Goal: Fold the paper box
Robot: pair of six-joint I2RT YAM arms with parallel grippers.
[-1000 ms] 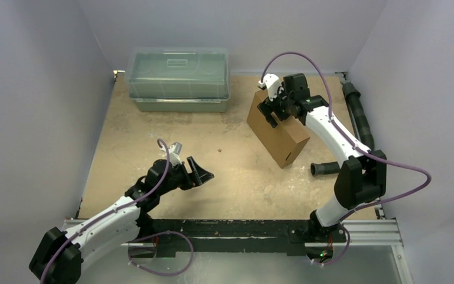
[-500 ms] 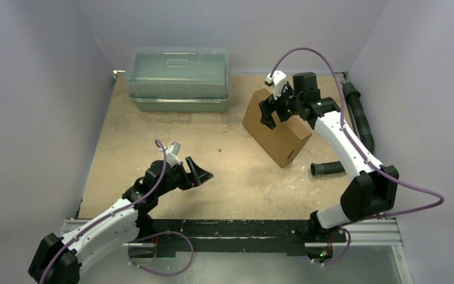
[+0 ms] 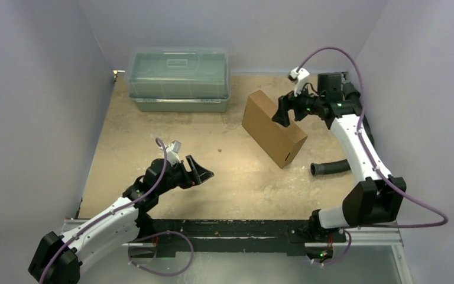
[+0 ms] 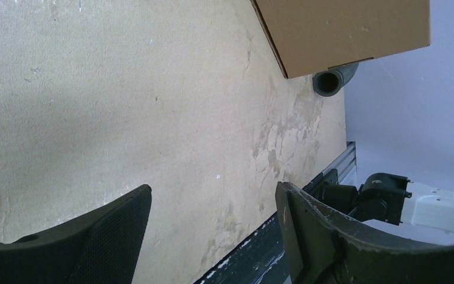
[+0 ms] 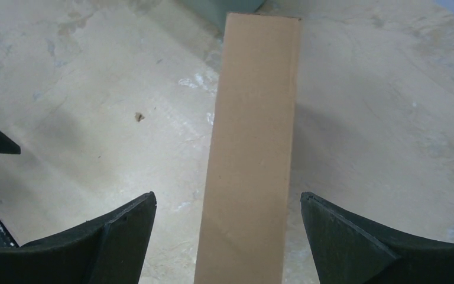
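Observation:
The paper box (image 3: 273,129) is a closed brown cardboard box standing on one long narrow side at the table's right of centre, free of both grippers. My right gripper (image 3: 284,111) is open and empty, just right of the box's top edge. In the right wrist view the box's narrow top face (image 5: 254,142) runs between and below the spread fingers of that gripper (image 5: 228,196), untouched. My left gripper (image 3: 203,171) is open and empty near the front left, low over the table. The left wrist view (image 4: 213,198) shows the box's corner (image 4: 343,29) far ahead.
A clear greenish plastic lidded bin (image 3: 178,80) stands at the back left. A black corrugated hose (image 3: 331,168) lies on the table right of the box, its open end also in the left wrist view (image 4: 330,81). Grey walls enclose the table.
My right gripper has let go of the box and drawn back to the right. The box stays standing, shifted slightly left. The left arm has barely moved.

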